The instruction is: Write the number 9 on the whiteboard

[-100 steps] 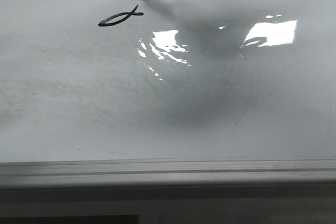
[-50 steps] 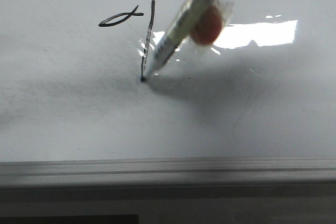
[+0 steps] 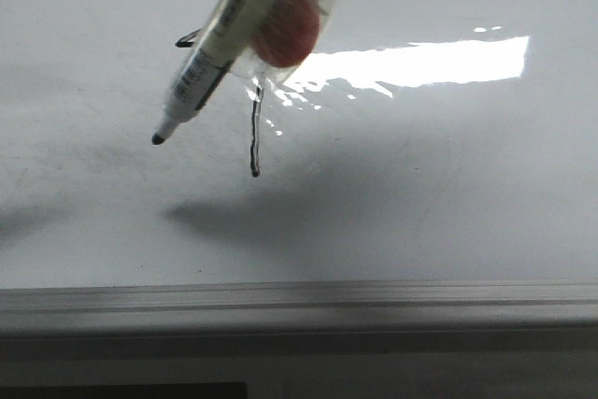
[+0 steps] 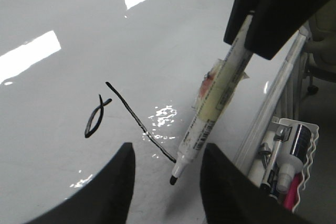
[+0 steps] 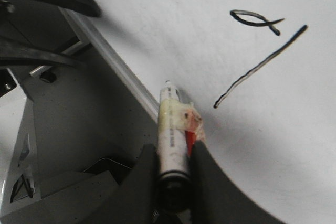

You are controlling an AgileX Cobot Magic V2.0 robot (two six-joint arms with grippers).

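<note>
Hiding the number 9's (image 3: 254,142) loop, the marker (image 3: 220,44) sits clenched in right fingers (image 5: 207,192).

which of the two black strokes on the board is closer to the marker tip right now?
The long straight line: its lower end lies beside the marker tip. The small fish-shaped loop lies beyond that line, farther from the tip.

Right jaws clamp marker (image 5: 171,135); number 9 (image 5: 260,56) strokes on whiteboard (image 5: 294,129), well apart from marker tip.
</note>
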